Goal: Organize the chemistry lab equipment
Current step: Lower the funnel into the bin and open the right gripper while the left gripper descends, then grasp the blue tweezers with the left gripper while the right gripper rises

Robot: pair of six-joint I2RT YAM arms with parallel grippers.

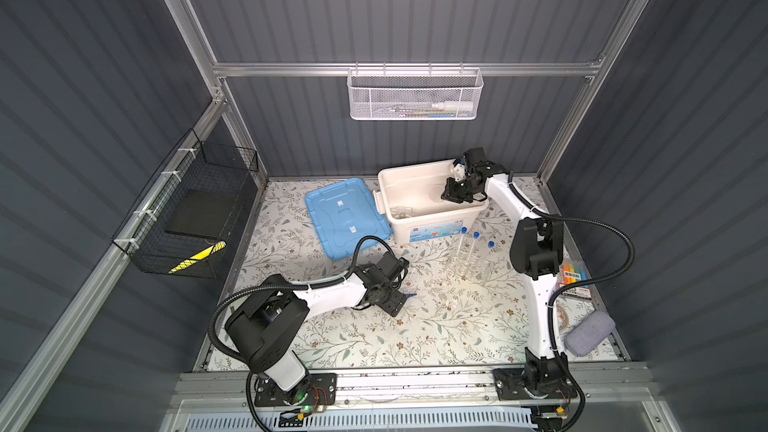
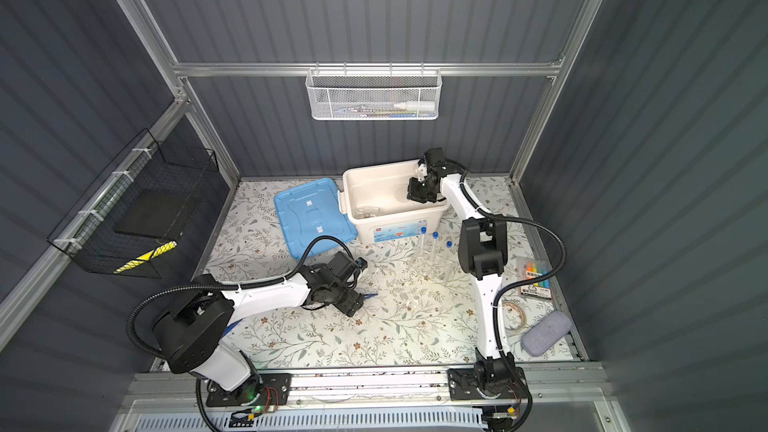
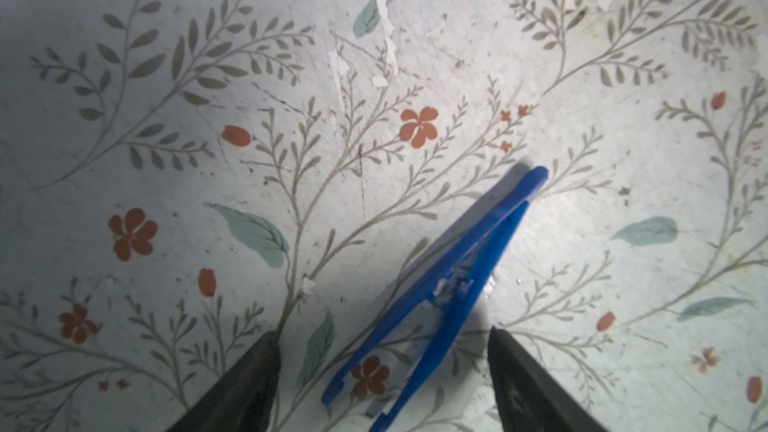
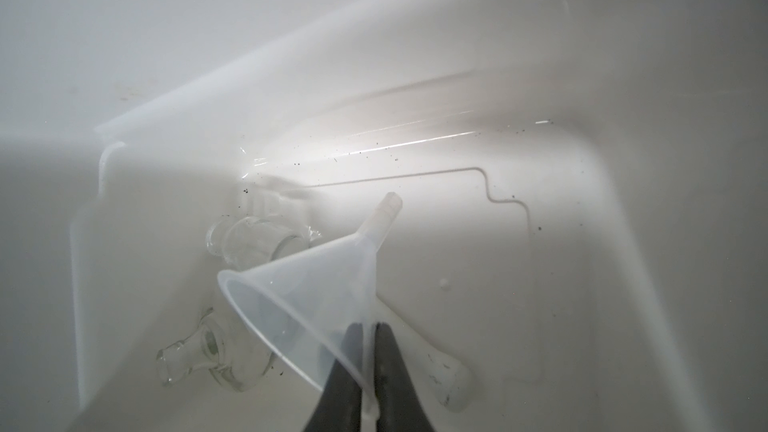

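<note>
- Right wrist view: the right gripper (image 4: 365, 338) is pressed together on the thin wall of a clear funnel (image 4: 307, 288), lower centre of the frame, inside the white bin (image 4: 623, 160). The hold takes the rim only, so the funnel could pivot or slip if released unevenly.
- Same view: two small glass vessels (image 4: 249, 243) lie on the bin floor at centre left, close to the funnel's mouth. The white pestle (image 4: 440, 363) lies at lower right. Dropping the funnel from height risks striking the glass, and lowering further risks the gripper pressing on it.
- Left wrist view: the left gripper (image 3: 383, 332) is spread, one finger on either side of the blue tweezers (image 3: 478, 259). The tweezers lie flat and untouched on the tabletop (image 3: 166, 201), lower centre. They sit skew to the jaws, so closing could swivel them or squeeze them until they spring clear.
- In a top view: the test tubes (image 1: 476, 235) stand in the clear rack (image 1: 465, 274), centre right, just left of the right arm's elbow. A careless withdrawal from the bin could topple them.
</note>
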